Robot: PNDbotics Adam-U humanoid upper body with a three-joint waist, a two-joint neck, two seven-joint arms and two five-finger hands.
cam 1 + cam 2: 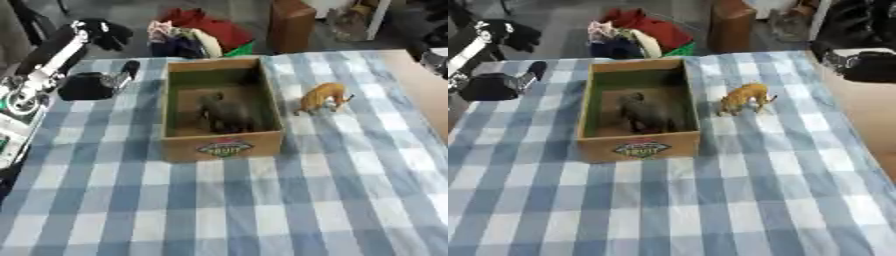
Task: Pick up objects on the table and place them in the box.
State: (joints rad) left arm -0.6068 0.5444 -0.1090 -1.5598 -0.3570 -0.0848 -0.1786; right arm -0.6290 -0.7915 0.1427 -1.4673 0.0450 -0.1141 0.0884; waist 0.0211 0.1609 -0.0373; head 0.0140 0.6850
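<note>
Left eye view:
- A cardboard box [222, 107] sits open on the table [262, 210], which wears a blue and white check cloth.
- Inside the box lies a dark grey animal figure [226, 114], near the middle of the floor.
- The box's near wall carries a label [225, 148], a diamond shape in red, green and dark; its writing reads "FRUIT".
- An orange animal figure [323, 97] stands on the cloth just right of the box, apart from it.
- The left hand [94, 84] hangs over the cloth at the left of the box, near its far corner, black with silver parts. Whether its fingers are curled or straight I cannot tell, and I see nothing in it.
- The left arm [39, 75] comes in along the left edge, black with silver and white links.

Right eye view:
- The right hand [859, 64] shows at the far right edge, over the bare tabletop beyond the cloth. It is a dark mass; I cannot tell how far open it is.
- A heap of red and mixed clothes [636, 34] lies on the floor beyond the table.
</note>
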